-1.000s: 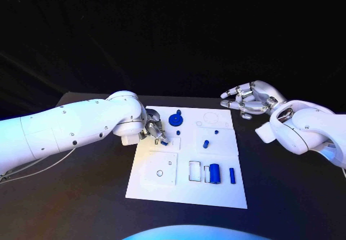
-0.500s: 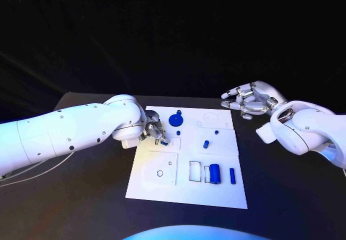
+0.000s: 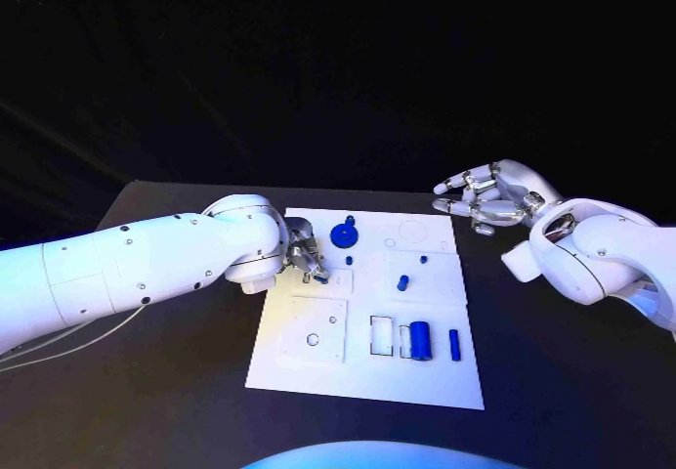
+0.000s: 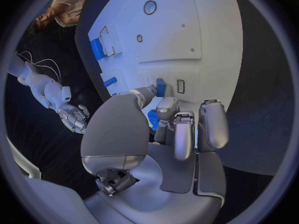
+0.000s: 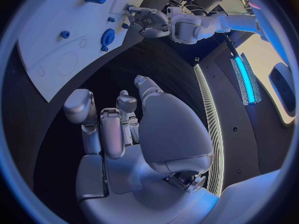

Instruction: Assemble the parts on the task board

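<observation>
The white task board (image 3: 303,362) lies in the middle of the table. My left hand (image 3: 300,254) is at the board's left edge and pinches a small blue part (image 3: 325,278) between thumb and a fingertip. In the left wrist view this part (image 4: 161,87) sits just beside a small rectangular slot (image 4: 181,86) in the board (image 4: 206,30). My right hand (image 3: 486,195) hovers off the board's far right corner, fingers loosely spread and holding nothing. On the board lie a blue toothed disc (image 3: 344,234), a blue peg (image 3: 350,260), a large blue cylinder (image 3: 418,339) and a thin blue bar (image 3: 453,341).
Two more small blue pieces (image 3: 403,282) (image 3: 421,259) lie right of the board's centre. A ring outline (image 3: 411,231) marks the far right corner. Bare black table (image 3: 564,371) surrounds the board. The right wrist view shows the disc (image 5: 107,37) and my left hand (image 5: 146,20).
My left arm has swung in a little, and the hand with its blue part has barely shifted over the board's left side. The right hand has not moved.
</observation>
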`<state>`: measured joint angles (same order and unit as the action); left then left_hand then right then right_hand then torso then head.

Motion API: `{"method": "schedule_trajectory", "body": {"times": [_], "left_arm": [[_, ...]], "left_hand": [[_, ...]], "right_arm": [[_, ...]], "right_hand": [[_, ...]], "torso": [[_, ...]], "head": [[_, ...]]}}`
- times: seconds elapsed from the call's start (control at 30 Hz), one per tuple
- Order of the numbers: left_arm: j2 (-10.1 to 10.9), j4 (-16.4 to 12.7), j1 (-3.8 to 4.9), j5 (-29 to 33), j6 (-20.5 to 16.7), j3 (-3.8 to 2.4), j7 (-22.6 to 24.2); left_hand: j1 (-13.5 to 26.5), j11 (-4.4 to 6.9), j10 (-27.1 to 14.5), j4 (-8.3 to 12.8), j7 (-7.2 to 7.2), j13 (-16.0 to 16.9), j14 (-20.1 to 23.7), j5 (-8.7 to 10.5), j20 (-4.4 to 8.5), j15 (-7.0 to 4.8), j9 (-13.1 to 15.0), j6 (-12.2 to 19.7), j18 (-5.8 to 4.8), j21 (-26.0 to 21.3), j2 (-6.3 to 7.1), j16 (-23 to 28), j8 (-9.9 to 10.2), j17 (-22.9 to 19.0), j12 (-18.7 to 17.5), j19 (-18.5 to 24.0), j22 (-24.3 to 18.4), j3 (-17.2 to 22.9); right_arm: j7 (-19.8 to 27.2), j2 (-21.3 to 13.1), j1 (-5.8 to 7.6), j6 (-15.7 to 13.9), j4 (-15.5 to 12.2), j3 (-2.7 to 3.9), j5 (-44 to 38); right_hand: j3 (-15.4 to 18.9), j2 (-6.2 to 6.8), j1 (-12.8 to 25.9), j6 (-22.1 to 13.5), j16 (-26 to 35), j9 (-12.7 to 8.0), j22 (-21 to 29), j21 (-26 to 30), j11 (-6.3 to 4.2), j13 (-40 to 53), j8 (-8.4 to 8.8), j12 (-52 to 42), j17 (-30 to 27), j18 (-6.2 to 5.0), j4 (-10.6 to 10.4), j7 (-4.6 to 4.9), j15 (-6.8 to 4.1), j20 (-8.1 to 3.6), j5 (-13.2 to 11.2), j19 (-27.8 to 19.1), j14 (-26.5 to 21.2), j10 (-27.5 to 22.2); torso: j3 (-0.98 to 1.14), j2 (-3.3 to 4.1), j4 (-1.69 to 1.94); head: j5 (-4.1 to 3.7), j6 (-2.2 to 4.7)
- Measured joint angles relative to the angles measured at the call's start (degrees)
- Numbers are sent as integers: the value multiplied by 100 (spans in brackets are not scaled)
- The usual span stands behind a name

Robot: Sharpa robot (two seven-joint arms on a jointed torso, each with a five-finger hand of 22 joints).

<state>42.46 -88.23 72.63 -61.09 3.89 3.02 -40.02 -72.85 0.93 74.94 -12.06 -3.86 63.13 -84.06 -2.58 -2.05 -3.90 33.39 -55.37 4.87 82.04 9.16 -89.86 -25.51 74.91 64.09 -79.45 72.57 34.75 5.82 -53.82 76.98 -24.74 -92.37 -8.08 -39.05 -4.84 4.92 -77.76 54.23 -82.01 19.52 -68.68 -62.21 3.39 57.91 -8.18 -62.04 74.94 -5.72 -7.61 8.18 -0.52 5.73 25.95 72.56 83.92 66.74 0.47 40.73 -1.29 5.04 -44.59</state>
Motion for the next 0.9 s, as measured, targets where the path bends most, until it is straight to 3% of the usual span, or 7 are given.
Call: {"method": "schedule_trajectory", "body": {"times": [0.9], "left_arm": [[-28,18,-7,-40,61,0,2]], "left_hand": [[113,19,19,-42,0,19,9,10,0,-9,5,-1,0,0,51,0,-39,-1,5,0,7,69]], "right_arm": [[-12,-4,-1,0,-11,0,-35]], "right_hand": [[0,0,0,-1,0,-2,0,0,10,1,0,0,-2,0,0,-1,0,0,0,0,0,10]], "torso": [[2,3,1]], "head": [[-16,-44]]}}
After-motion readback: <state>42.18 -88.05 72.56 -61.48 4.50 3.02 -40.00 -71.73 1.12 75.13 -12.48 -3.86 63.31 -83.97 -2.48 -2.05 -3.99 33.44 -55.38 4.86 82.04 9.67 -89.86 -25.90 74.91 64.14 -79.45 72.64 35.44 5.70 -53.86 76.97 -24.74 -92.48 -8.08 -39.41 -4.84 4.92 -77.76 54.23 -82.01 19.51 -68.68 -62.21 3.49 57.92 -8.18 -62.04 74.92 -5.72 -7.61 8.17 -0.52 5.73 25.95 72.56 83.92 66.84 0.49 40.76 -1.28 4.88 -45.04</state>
